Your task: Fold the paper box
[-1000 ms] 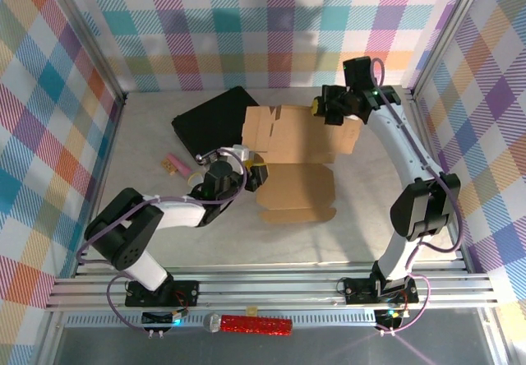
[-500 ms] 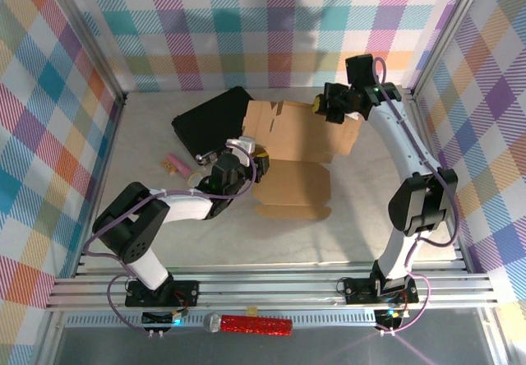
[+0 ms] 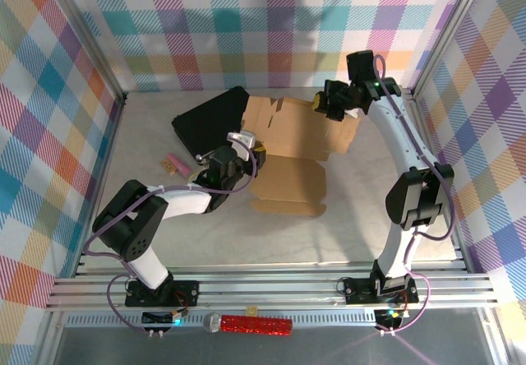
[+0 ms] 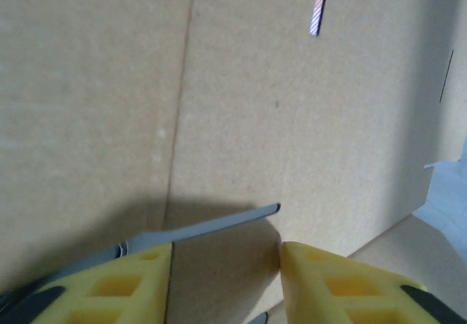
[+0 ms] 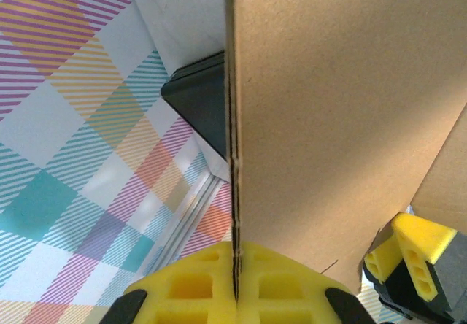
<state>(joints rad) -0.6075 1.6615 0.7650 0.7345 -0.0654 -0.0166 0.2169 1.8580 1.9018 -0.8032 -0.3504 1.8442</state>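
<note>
The flat brown cardboard paper box [image 3: 296,147] lies just right of the black hard case [image 3: 212,120]. The right gripper [image 5: 235,265] pinches the box's back edge. The left gripper [image 4: 226,255], near the case, has its jaws spread and seems to grip nothing.

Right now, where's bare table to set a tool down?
Free: the near strip of table between the paper box and the front rail; the left edge beyond the pink piece. Crowded: back centre, black case, box, left gripper, right gripper.
</note>
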